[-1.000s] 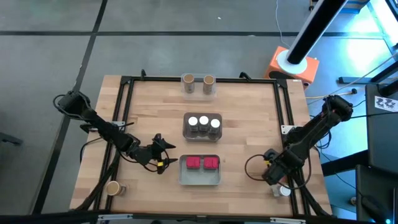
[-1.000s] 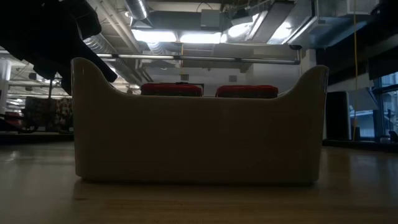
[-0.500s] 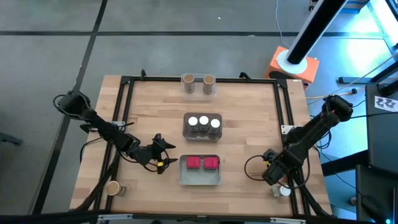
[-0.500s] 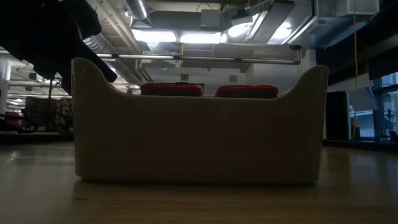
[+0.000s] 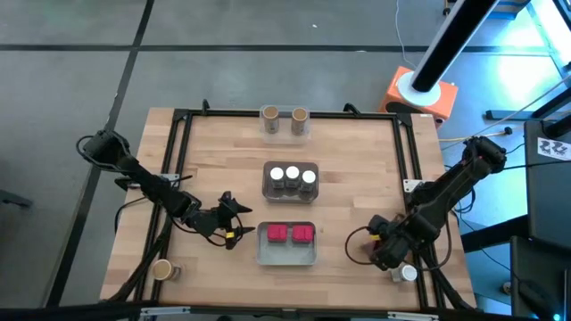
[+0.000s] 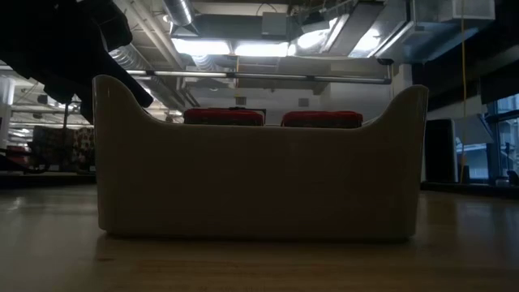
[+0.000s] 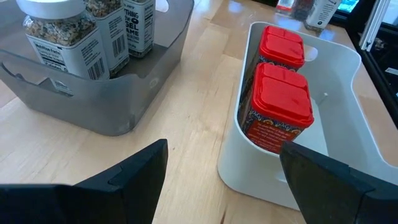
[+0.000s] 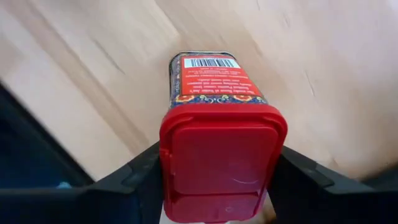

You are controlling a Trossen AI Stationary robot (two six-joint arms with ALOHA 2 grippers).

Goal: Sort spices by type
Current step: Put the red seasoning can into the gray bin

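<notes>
Two red-lidded boxes point(image 7: 278, 102) stand in the white tray point(image 5: 286, 257), which fills the low view point(image 6: 259, 178). Three white-lidded jars point(image 5: 293, 175) sit in the grey tray point(image 7: 93, 99). Two tan-topped cylinders point(image 5: 284, 115) stand at the far edge, and one more point(image 5: 161, 268) at the near left corner. A white-lidded jar point(image 5: 408, 274) stands at the near right corner. My left gripper point(image 5: 234, 226) is open point(image 7: 224, 186) just left of the white tray. My right gripper point(image 5: 379, 251) is shut point(image 8: 221, 180) on a third red-lidded box point(image 8: 214, 87), right of the white tray. My right gripper pinches the red-lidded box at its red lid end point(image 8: 221, 155), one finger point(image 8: 140, 177) on each side of the lid. The fingers come from above, slanting down. The box points away from the fingers toward the table. I cannot tell whether its bottom touches the wood.
A black frame point(image 5: 178, 160) runs along the table's sides. Bare wood lies between the white tray and my right gripper, and between the two trays. An orange-and-white object point(image 5: 419, 94) stands beyond the far right corner.
My right gripper, with the red-lidded box, has moved a little toward the table's left, away from the white-lidded jar at the near right corner.
</notes>
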